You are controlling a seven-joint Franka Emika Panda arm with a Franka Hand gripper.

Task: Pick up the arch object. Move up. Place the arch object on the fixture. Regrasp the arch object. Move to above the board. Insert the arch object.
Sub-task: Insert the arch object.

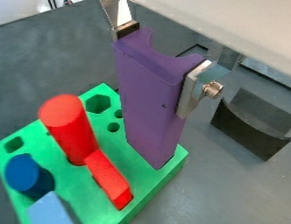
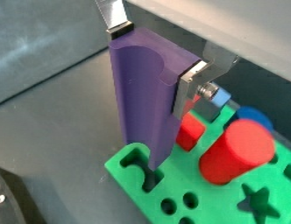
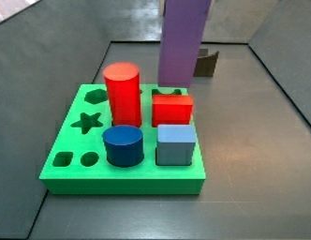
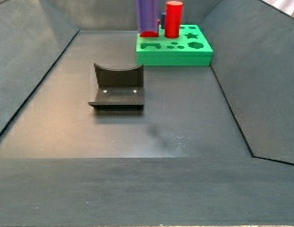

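Note:
The arch object (image 1: 152, 101) is a tall purple prism with a groove along one side, and it stands upright. My gripper (image 1: 159, 51) is shut on its upper end, with a silver finger (image 1: 195, 83) pressed on each side; the gripper (image 2: 154, 51) shows the same hold in both wrist views. The arch object's (image 2: 145, 101) lower end hangs clear of a cut-out at a corner of the green board (image 2: 134, 179). How high it hangs I cannot tell. In both side views the arch object (image 3: 184, 42) (image 4: 149, 16) rises past the frame top, beside the red cylinder (image 3: 122, 94). The fixture (image 4: 116, 87) stands bare.
On the board (image 3: 121, 176) stand a red cube (image 3: 172, 108), a blue cylinder (image 3: 122, 145) and a light blue cube (image 3: 177, 145), with star, hexagon and round holes beside them. Sloping grey walls enclose the floor. The fixture (image 1: 259, 122) lies beyond the board.

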